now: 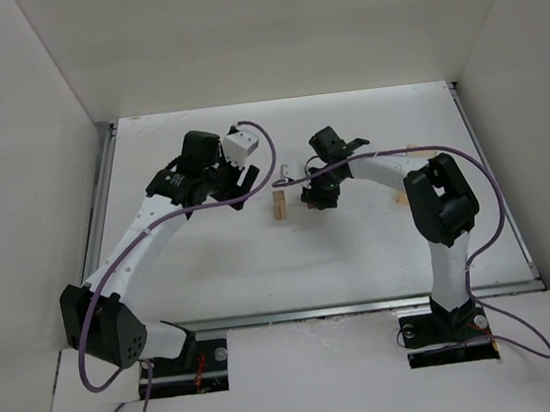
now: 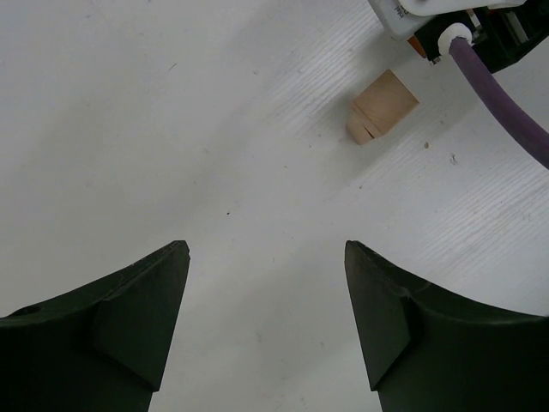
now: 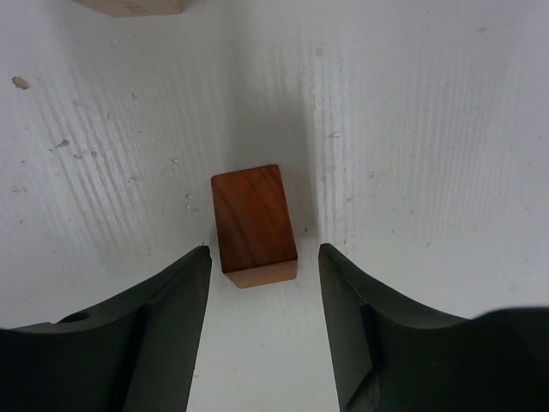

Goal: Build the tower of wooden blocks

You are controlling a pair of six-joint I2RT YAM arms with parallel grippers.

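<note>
A reddish-brown wood block (image 3: 251, 223) lies on the white table, its near end between the tips of my right gripper (image 3: 264, 249). The jaws are open and stand a little apart from the block on both sides. In the top view the right gripper (image 1: 316, 198) hides this block. A pale tan wood block (image 1: 280, 205) with a notch stands just left of it; it also shows in the left wrist view (image 2: 382, 107) and at the top edge of the right wrist view (image 3: 129, 7). My left gripper (image 1: 241, 184) is open and empty (image 2: 266, 249), left of the tan block.
Another tan piece (image 1: 418, 155) shows behind the right arm. White walls (image 1: 45, 192) enclose the table on three sides. A metal rail (image 1: 317, 312) runs along the near edge.
</note>
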